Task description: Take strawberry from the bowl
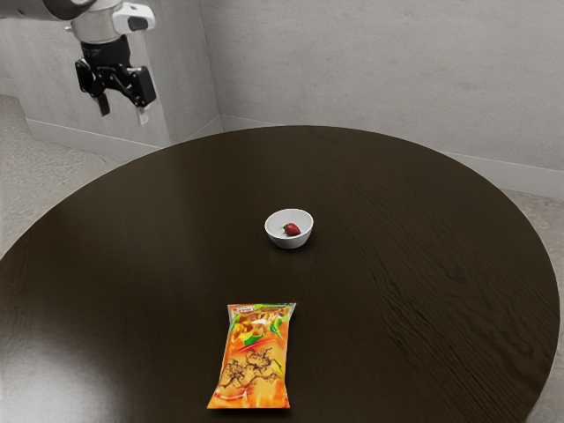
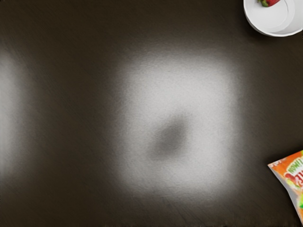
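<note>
Gripper high, fingers spread, nothing between; strawberry sits inside bowl, well apart, at roughly 4 o'clock from the gripper in the exterior view, so travel that way likely precedes descent.

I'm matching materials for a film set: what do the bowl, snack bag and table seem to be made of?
Bowl: smooth and white, with a soft sheen; glazed ceramic or hard plastic, I can't tell which.
Snack bag: probably thin printed film, given its flat, flared ends and silvery edge.
Table: dark wood or veneer, satin, showing grain lines and blurred reflections.
</note>
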You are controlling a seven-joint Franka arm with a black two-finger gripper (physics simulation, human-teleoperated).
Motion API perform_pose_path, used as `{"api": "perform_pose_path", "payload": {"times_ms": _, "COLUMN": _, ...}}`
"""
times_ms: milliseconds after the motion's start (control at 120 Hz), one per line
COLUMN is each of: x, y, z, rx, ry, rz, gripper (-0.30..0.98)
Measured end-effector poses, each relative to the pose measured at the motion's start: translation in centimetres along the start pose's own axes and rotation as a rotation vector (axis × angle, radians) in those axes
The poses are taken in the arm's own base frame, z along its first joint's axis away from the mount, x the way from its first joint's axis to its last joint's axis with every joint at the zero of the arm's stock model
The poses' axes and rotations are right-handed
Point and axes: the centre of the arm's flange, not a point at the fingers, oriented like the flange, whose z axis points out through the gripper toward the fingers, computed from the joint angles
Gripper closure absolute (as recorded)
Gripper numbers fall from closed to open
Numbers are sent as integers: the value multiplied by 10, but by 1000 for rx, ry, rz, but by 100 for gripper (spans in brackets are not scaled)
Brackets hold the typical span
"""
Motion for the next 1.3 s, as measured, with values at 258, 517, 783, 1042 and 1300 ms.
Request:
{"api": "perform_pose_path", "payload": {"times_ms": 258, "x": -1, "y": 3, "z": -1, "rx": 3, "ry": -8, "rz": 60, "gripper": 0}}
{"api": "perform_pose_path", "payload": {"times_ms": 517, "x": 2, "y": 215, "z": 44, "rx": 117, "ry": -26, "rz": 639, "gripper": 1}}
{"api": "perform_pose_path", "payload": {"times_ms": 783, "x": 53, "y": 176, "z": 218, "rx": 59, "ry": -17, "rz": 829, "gripper": 5}}
{"api": "perform_pose_path", "payload": {"times_ms": 1042, "x": 104, "y": 187, "z": 231, "rx": 114, "ry": 156, "rz": 1079, "gripper": 27}}
{"api": "perform_pose_path", "payload": {"times_ms": 1300, "x": 136, "y": 187, "z": 261, "rx": 149, "ry": 237, "rz": 1226, "gripper": 39}}
